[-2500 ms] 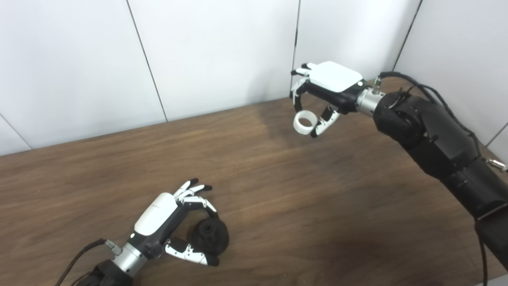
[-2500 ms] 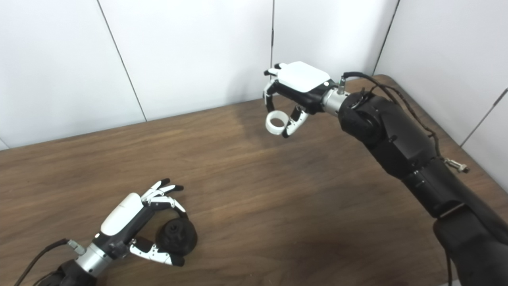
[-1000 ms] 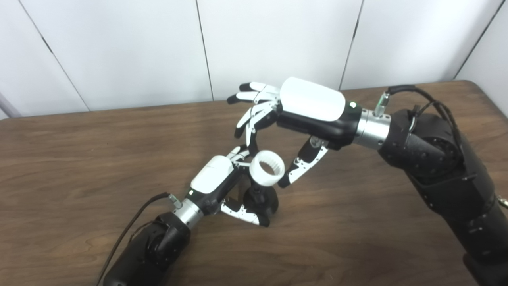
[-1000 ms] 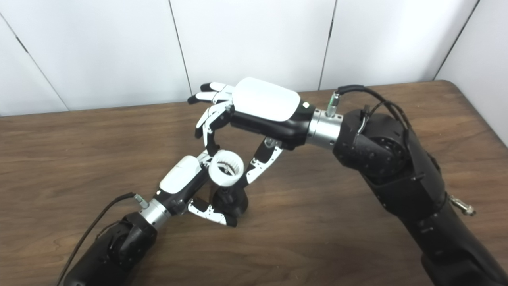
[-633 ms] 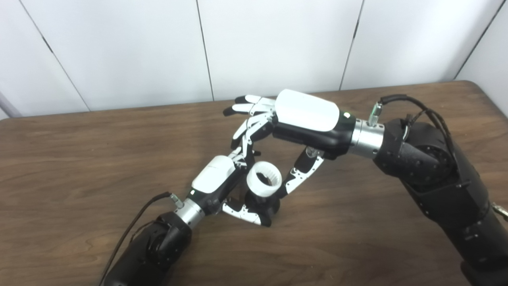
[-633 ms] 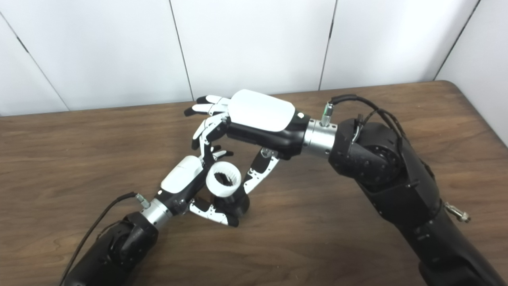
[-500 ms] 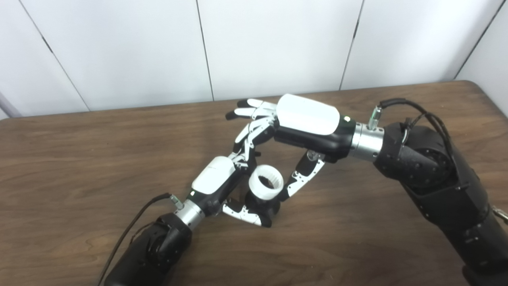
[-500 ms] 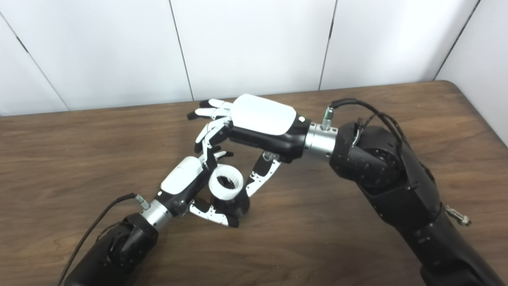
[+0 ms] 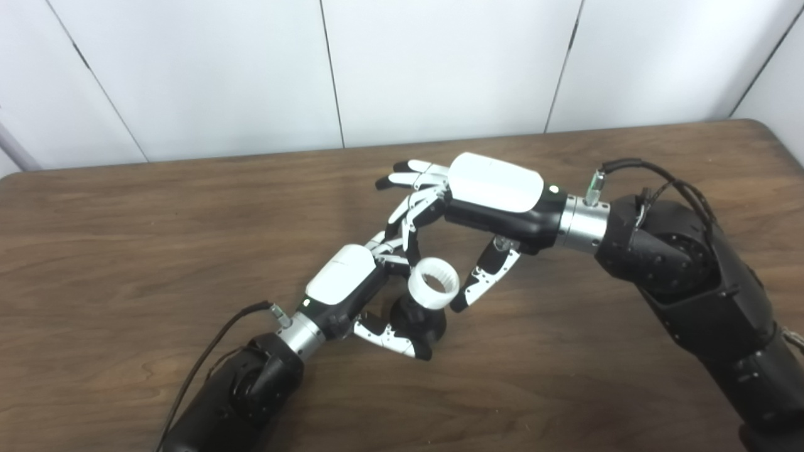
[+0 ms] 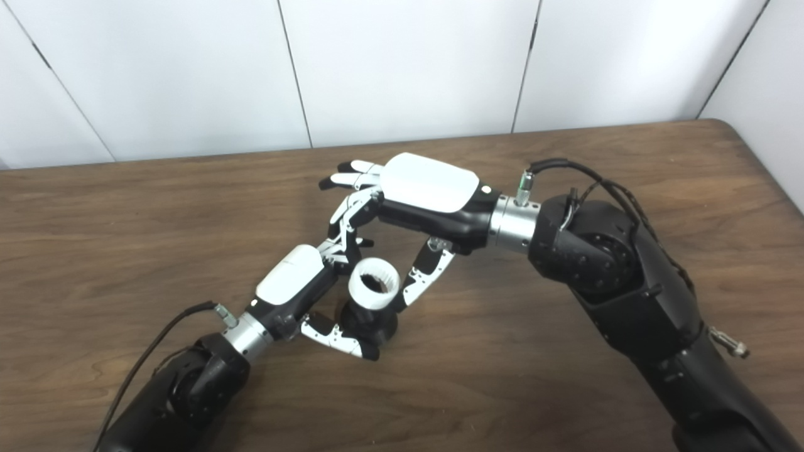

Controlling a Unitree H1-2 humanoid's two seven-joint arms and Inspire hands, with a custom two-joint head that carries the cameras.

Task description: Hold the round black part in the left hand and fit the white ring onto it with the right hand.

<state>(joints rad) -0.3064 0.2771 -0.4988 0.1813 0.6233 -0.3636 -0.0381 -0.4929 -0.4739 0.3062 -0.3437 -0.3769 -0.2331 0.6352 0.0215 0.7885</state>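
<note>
With the white ring (image 9: 432, 288) hanging just above the black part (image 9: 418, 318) and tipped a little toward the left hand (image 9: 352, 292), the danger was plain: a crooked start. If the ring went down at that tilt, my guess was it would catch on the part's raised middle and jam, or skid off its edge. A second worry was crowding. The right hand's fingers (image 9: 411, 216) reached down right beside the left hand's fingers, and a bump there could have nudged the part out of line. A loose pinch was the third risk, since the ring was held only at its sides and could have twisted under a push.

The right hand (image 10: 402, 207) was clamped on the ring, one finger pressed to the side nearer the left hand and the thumb (image 10: 422, 277) to the opposite side, while its other fingers stuck out straight and touched nothing. The left hand was wrapped on the black part, thumb (image 10: 339, 339) curled under its near edge and fingers over the far side, holding it low by the wooden table (image 9: 125, 238). Whether the ring's lower rim actually touched the part, I could not tell.
</note>
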